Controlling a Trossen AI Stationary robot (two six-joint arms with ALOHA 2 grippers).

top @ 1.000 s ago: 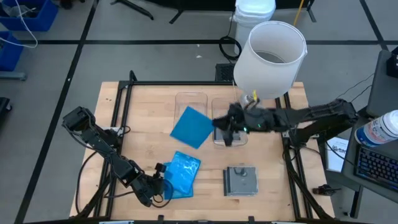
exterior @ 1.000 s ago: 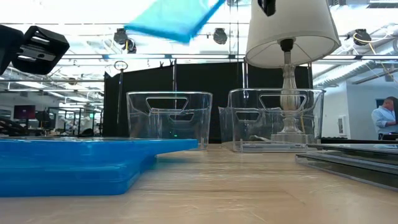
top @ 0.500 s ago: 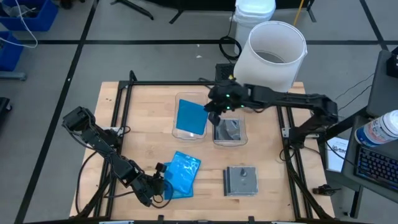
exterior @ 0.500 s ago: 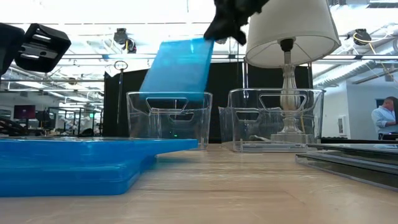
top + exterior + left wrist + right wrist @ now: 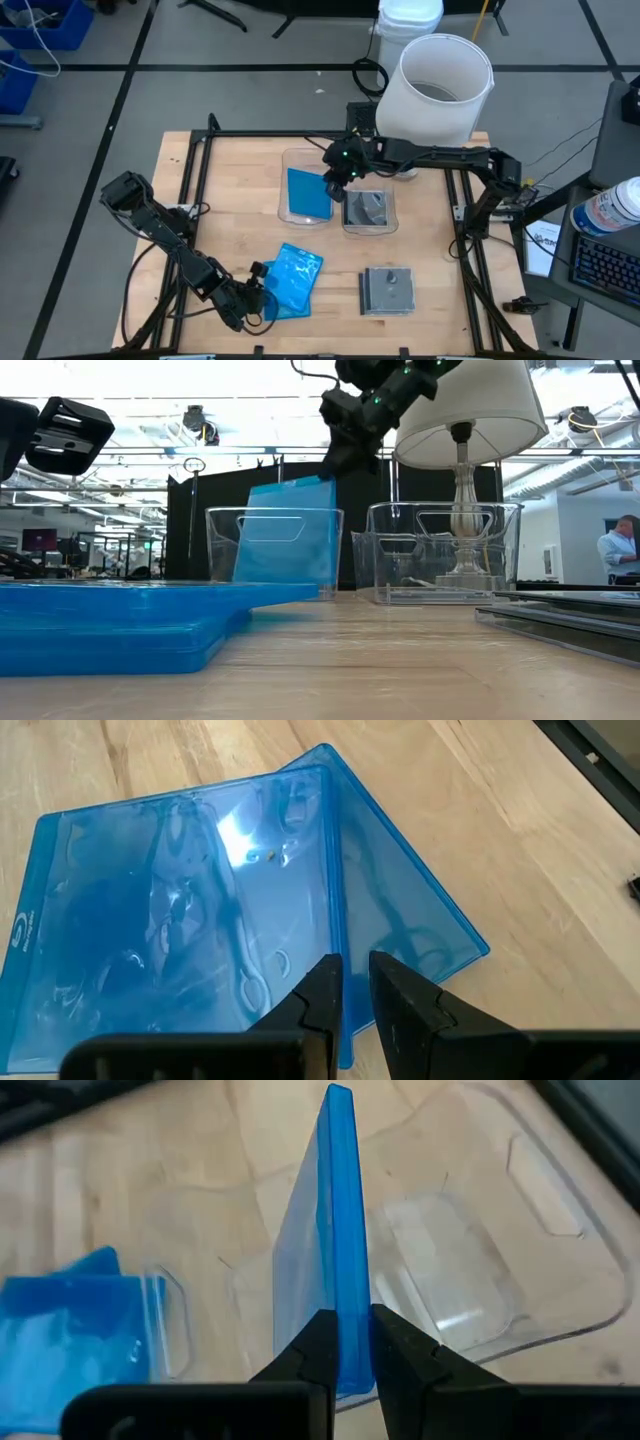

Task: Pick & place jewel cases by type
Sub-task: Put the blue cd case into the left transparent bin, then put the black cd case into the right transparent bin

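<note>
My right gripper (image 5: 335,176) is shut on a bright blue jewel case (image 5: 308,193), which stands nearly upright with its lower part inside the left clear bin (image 5: 284,212). The right clear bin (image 5: 392,226) holds a grey square case (image 5: 367,208) with a silver disc. A stack of blue cases (image 5: 292,280) lies flat near the front, and grey square cases (image 5: 388,290) lie to its right. My left gripper (image 5: 355,982) hovers slightly open just above the blue stack (image 5: 200,920), clear of it in the low view (image 5: 60,435). My right gripper pinches the blue case's upper edge near one corner (image 5: 325,482) between its two fingers. The fingers (image 5: 318,1342) slant down from above and from the table's right. The case (image 5: 340,1230) hangs below them on edge, slightly tilted, its lower part within the bin walls (image 5: 225,550).
A lamp with a big white shade (image 5: 435,90) stands at the table's far right, close over the right bin and above my right arm. A black frame (image 5: 200,150) borders the wooden table. Bare wood lies between the bins and the front stacks.
My right gripper has swung toward the table's left and far side and come down, staying shut on the blue case. The case has tipped from slanting high over the table to nearly upright, and its lower part has sunk into the left bin.
</note>
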